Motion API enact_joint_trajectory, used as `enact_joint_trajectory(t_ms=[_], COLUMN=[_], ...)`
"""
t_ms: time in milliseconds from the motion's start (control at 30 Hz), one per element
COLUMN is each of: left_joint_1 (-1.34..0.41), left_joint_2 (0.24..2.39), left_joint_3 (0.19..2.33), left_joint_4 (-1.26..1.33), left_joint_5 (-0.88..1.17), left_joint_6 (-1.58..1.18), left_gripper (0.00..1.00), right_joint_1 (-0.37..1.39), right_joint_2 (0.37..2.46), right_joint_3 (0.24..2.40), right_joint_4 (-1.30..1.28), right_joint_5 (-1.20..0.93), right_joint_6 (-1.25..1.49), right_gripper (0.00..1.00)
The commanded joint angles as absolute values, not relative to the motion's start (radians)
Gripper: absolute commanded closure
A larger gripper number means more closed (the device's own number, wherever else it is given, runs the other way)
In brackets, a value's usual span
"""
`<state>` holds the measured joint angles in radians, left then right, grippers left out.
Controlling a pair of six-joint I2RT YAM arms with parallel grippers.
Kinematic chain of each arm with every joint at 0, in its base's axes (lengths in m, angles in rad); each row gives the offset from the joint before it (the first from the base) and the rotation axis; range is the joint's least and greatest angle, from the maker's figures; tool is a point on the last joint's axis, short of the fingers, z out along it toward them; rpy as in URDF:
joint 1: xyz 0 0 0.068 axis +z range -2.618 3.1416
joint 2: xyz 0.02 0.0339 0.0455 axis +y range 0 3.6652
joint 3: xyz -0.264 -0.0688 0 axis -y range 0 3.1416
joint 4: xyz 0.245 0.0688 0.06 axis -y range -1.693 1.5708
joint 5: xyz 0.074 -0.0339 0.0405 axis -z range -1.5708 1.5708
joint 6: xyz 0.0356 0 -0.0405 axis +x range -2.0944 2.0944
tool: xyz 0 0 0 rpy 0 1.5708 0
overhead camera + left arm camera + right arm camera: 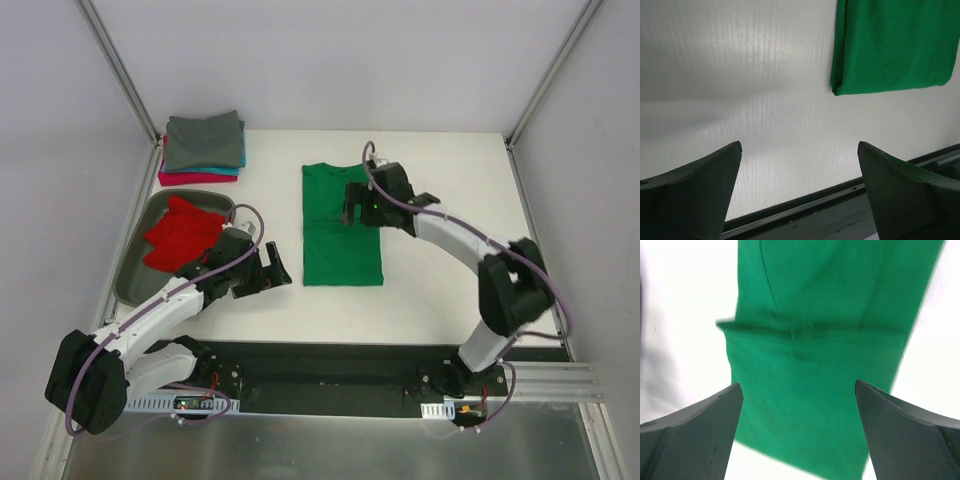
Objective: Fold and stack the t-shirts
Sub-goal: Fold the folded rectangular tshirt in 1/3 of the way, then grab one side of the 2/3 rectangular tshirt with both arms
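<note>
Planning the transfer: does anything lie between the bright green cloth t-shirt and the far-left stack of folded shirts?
Nothing visible: only bare white table separates the bright green cloth t-shirt from the grey-topped folded stack.

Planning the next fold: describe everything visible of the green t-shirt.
The green t-shirt is plain bright cloth, folded into a long narrow rectangle, lying flat on the white table. A cross crease runs halfway along. The open right gripper hangs over its far half; contact unclear. The open left gripper sits off its near left corner, apart.

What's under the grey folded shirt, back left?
Teal shirt, then a pink-magenta one at the bottom; only their edges show. The rest is covered by the grey shirt.
</note>
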<state>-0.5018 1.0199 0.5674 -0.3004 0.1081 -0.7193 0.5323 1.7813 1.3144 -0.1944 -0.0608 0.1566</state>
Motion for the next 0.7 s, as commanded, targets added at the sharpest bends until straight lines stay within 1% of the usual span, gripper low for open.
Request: enact_joint_trajectory(t_ms=[0, 167, 200, 300, 367, 467, 500, 600, 633, 667], left_joint_1=[-0.495, -0.505, -0.505, -0.506, -0.509, -0.512, -0.512, -0.515, -0.518, -0.522], left_joint_2=[1.063, 1.201, 1.241, 1.353, 1.406, 1.448, 1.463, 1.509, 1.517, 1.525], left_joint_3=[0.555, 0.587, 0.601, 0.656, 0.669, 0.667, 0.670, 0.672, 0.670, 0.670], left_joint_4=[-0.161, -0.049, -0.037, -0.031, -0.026, -0.017, -0.014, -0.005, -0.005, 0.021], left_joint_5=[0.233, 0.284, 0.296, 0.342, 0.356, 0.336, 0.337, 0.362, 0.361, 0.365], left_joint_6=[-0.755, -0.782, -0.778, -0.770, -0.773, -0.776, -0.778, -0.790, -0.798, -0.799], left_gripper=[0.01, 0.01, 0.02, 0.13, 0.23, 0.24, 0.25, 0.36, 0.42, 0.45], right_joint_1=[0.551, 0.554, 0.555, 0.555, 0.555, 0.554, 0.554, 0.554, 0.554, 0.555], right_joint_2=[1.486, 1.229, 1.197, 1.117, 1.086, 1.057, 1.052, 1.057, 1.063, 1.069], right_joint_3=[1.051, 0.731, 0.685, 0.556, 0.509, 0.479, 0.474, 0.466, 0.465, 0.465], right_joint_4=[-0.187, -0.173, -0.148, -0.039, -0.005, -0.005, -0.005, -0.005, -0.006, -0.005], right_joint_5=[-0.057, -0.064, -0.064, -0.043, -0.014, -0.006, 0.027, 0.046, 0.046, 0.051], right_joint_6=[0.213, 0.366, 0.403, 0.471, 0.509, 0.514, 0.514, 0.522, 0.522, 0.531], right_gripper=[0.04, 0.04, 0.04, 0.04, 0.04, 0.04, 0.04, 0.04, 0.04, 0.04])
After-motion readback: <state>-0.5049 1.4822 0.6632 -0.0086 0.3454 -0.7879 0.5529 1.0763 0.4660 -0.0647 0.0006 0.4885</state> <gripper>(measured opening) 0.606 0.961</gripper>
